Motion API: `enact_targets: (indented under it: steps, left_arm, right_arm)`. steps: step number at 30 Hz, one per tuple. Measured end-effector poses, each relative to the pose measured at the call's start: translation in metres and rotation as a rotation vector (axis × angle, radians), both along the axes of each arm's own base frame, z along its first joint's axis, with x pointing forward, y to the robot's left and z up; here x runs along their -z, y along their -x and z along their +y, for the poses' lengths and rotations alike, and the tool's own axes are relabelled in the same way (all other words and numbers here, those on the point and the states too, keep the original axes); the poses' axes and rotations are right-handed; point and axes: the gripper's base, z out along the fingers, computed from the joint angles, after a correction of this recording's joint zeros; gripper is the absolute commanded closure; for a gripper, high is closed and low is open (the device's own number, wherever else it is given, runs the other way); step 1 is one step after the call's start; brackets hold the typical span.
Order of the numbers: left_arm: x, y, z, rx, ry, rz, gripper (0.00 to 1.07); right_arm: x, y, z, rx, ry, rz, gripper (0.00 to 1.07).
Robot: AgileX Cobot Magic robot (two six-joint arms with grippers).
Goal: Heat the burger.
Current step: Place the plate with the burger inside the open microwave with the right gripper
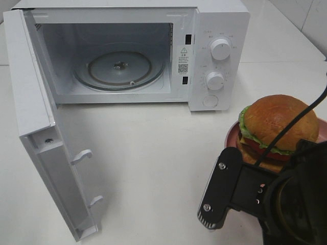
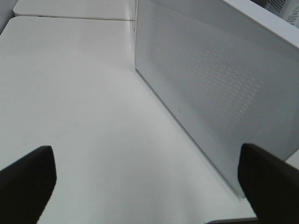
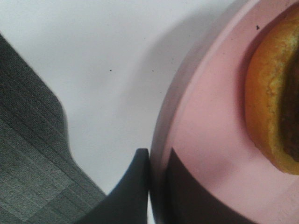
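The burger (image 1: pixel 278 125) stands on a round pink plate (image 1: pixel 232 136) at the right of the table, in front of the microwave's control panel. My right arm (image 1: pixel 255 196) comes in low from the bottom right corner, over the plate's near side. In the right wrist view my right gripper (image 3: pixel 156 189) is shut on the pink plate's rim (image 3: pixel 205 121), one finger outside and one on top, with the burger's bottom bun (image 3: pixel 273 102) just beyond. My left gripper (image 2: pixel 149 186) is open over bare table beside the outer face of the microwave door (image 2: pixel 210 93).
The white microwave (image 1: pixel 217 15) stands at the back with its door (image 1: pixel 38 122) swung wide open to the left. Its glass turntable (image 1: pixel 120 66) carries nothing. Two dials (image 1: pixel 220 49) sit on the right panel. White table (image 1: pixel 153 153) lies between the oven and the plate.
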Motion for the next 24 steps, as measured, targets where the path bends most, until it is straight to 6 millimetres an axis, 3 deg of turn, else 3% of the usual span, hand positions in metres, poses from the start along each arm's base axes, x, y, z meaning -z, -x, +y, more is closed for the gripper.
enact_targets:
  steps: [10,24]
  left_arm:
    - [0.0,0.0,0.0,0.0,0.0,0.0,0.09]
    - [0.0,0.0,0.0,0.0,0.0,0.0,0.09]
  right_arm:
    - [0.0,0.014,0.009,-0.164,0.032,0.02,1.07]
    - [-0.001,0.009,0.022,-0.428,0.024,-0.023,1.06]
